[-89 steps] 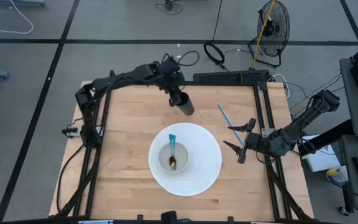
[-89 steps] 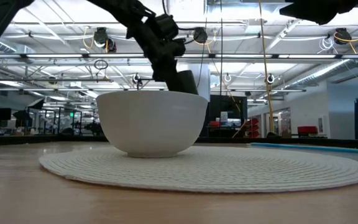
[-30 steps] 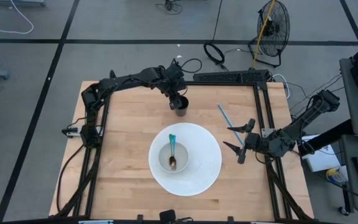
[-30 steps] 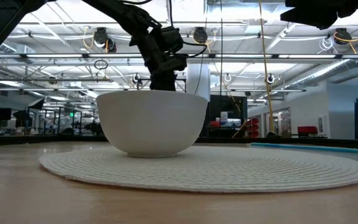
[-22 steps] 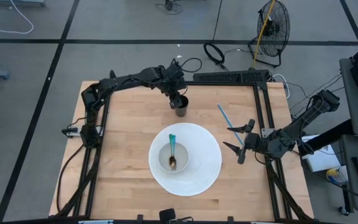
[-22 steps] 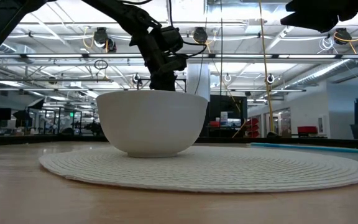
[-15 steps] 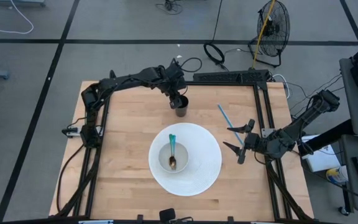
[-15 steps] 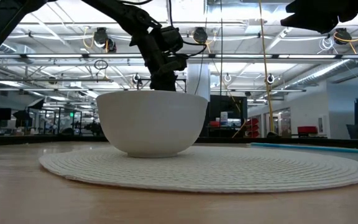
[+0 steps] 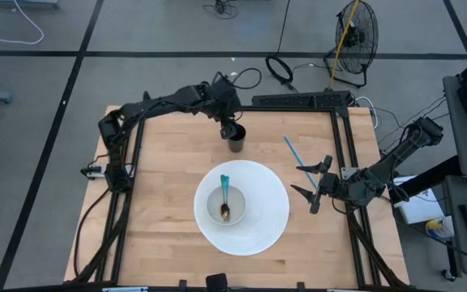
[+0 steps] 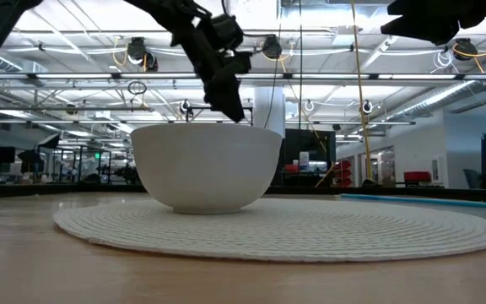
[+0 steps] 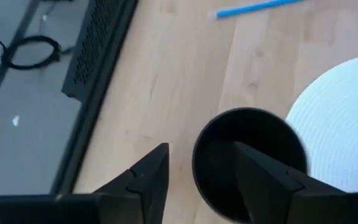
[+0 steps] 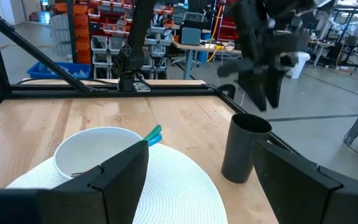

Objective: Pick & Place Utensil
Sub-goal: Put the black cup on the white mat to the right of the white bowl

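Note:
A black cup stands upright on its base on the wooden table, just beyond the white round mat. My left gripper hangs open just above the cup's rim and clear of it. In the left wrist view one finger is over the cup's mouth and the other is outside it. A white bowl on the mat holds a teal-handled utensil that leans on its rim. My right gripper waits open at the table's right.
A thin blue stick lies on the wood between the cup and my right gripper. Black frame rails run along the table's edges, with a black bar at the far edge. Bare wood lies left of the mat.
My left gripper has let go of the cup and gone up off its rim, tipping slightly. The cup stays upright on the table where it was set.

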`<action>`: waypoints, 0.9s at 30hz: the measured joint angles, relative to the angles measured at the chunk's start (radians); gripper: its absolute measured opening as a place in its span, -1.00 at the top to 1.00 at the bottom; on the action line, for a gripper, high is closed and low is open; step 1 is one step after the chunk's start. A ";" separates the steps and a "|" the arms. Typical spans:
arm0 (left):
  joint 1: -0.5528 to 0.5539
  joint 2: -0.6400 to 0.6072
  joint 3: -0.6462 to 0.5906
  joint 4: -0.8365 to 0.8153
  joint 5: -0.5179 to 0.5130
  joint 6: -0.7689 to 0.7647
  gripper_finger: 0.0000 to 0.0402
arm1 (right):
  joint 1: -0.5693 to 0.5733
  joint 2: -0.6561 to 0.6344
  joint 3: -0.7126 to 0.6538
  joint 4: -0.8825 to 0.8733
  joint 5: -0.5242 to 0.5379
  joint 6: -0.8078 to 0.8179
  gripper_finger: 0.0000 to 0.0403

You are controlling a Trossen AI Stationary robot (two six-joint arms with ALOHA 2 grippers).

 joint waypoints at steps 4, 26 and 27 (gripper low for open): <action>0.000 -0.090 0.000 -0.042 -0.003 0.022 0.07 | -0.025 0.000 0.000 0.011 -0.004 0.015 -0.38; -0.218 -1.194 -0.868 0.320 0.076 -0.111 0.07 | -0.620 0.039 0.022 0.217 -0.706 -0.050 -0.38; -0.229 -1.230 -0.908 0.351 0.074 -0.119 0.07 | -0.650 0.058 0.033 0.218 -0.742 -0.045 -0.38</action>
